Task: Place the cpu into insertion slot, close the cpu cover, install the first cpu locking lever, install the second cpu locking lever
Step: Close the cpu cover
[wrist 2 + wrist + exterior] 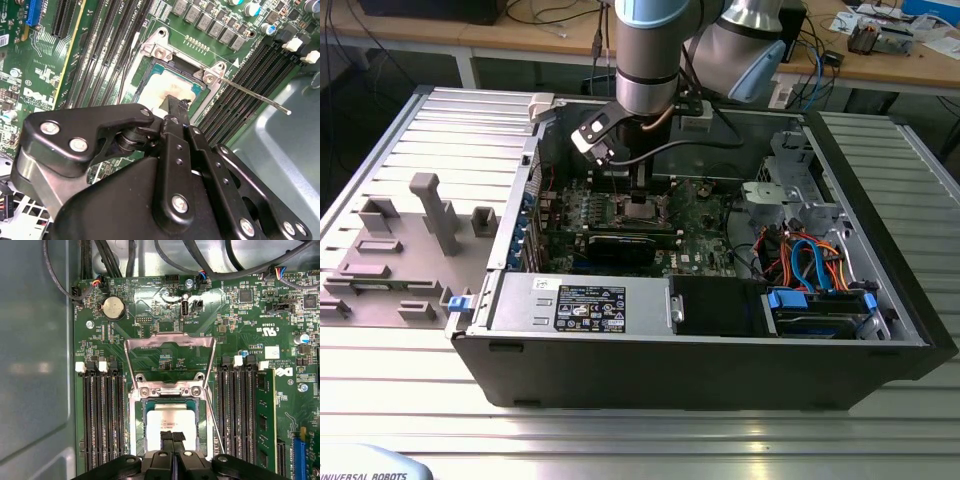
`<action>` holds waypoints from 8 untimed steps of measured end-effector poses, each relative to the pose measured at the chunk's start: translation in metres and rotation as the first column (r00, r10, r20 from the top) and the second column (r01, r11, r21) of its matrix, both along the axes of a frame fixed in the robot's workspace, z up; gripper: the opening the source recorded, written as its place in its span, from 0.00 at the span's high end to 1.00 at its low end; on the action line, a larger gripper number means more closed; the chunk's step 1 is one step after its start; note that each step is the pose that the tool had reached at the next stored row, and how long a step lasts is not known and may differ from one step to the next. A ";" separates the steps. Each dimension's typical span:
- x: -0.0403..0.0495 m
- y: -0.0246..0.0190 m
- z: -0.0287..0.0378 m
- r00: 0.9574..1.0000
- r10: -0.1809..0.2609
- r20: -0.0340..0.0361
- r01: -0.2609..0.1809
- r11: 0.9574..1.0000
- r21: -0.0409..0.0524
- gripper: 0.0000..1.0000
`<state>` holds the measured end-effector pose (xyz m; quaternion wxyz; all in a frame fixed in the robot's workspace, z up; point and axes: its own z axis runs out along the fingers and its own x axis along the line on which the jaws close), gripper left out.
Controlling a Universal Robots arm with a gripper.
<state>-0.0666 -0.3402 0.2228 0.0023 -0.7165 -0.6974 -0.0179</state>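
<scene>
The gripper reaches down into the open computer case, which lies on its side on the slatted table. In both wrist views its jaws are pressed together with no gap and nothing clamped between them. The fingertips sit right over the pale metal top of the cpu, at the chip's edge nearest the gripper. Whether they press on it cannot be told.

The cpu lies flat inside the insertion slot, near the middle of the motherboard between two banks of memory slots. The cpu cover is not closed: its silver frame is swung back from the slot's far edge. A thin locking lever juts out unlatched beside the slot.
</scene>
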 end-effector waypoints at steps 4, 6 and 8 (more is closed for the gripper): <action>0.0000 0.0000 0.0001 1.000 0.000 0.000 0.000 1.000 0.000 0.89; 0.0000 -0.0001 0.0003 1.000 0.000 0.000 0.000 1.000 0.000 0.89; 0.0000 0.0000 0.0004 1.000 0.000 0.000 0.000 1.000 0.000 0.89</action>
